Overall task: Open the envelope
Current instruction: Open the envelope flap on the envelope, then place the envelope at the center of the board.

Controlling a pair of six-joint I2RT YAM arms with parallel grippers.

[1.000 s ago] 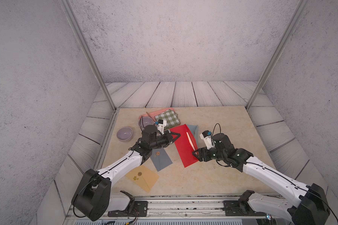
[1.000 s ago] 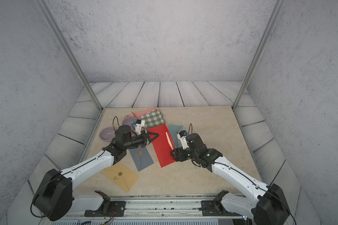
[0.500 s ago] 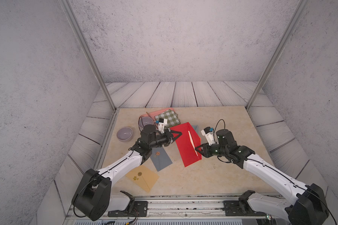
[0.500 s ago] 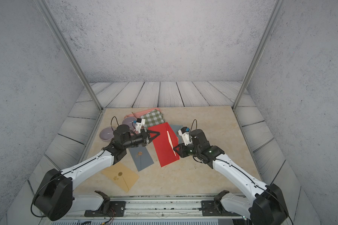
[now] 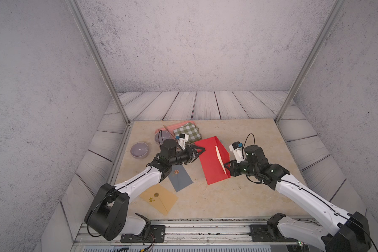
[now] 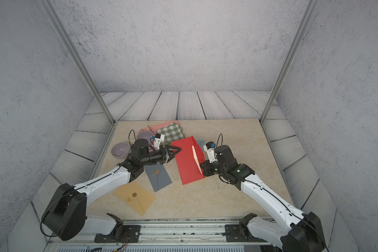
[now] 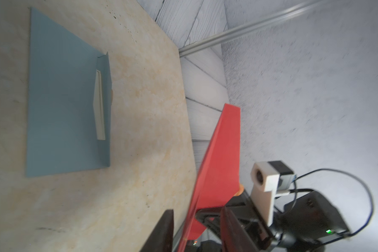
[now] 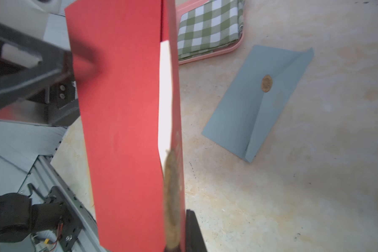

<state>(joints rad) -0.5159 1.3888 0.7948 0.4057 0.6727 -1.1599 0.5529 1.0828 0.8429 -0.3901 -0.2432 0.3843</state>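
The red envelope (image 5: 212,161) (image 6: 188,161) is tilted up off the table between the two arms, with a white card (image 5: 219,157) showing along its flap edge. My right gripper (image 5: 226,169) (image 6: 202,168) (image 8: 177,244) is shut on the flap side, right at the gold seal (image 8: 171,196). My left gripper (image 5: 200,150) (image 6: 176,150) (image 7: 196,209) is open at the opposite edge. Its fingers (image 7: 164,227) stand on either side of the red envelope (image 7: 223,152) with gaps showing.
A grey envelope (image 5: 180,177) and a tan envelope (image 5: 158,198) lie under the left arm. A light blue envelope (image 8: 260,98) (image 7: 61,109) lies behind the red one. Two grey bowls (image 5: 139,150) and a pink tray (image 5: 168,127) with checked cloth (image 5: 187,131) sit at the back left.
The right gripper has shut on the red envelope's flap side. The left gripper, shut on the other edge a second ago, has opened. The envelope now lies a little flatter.
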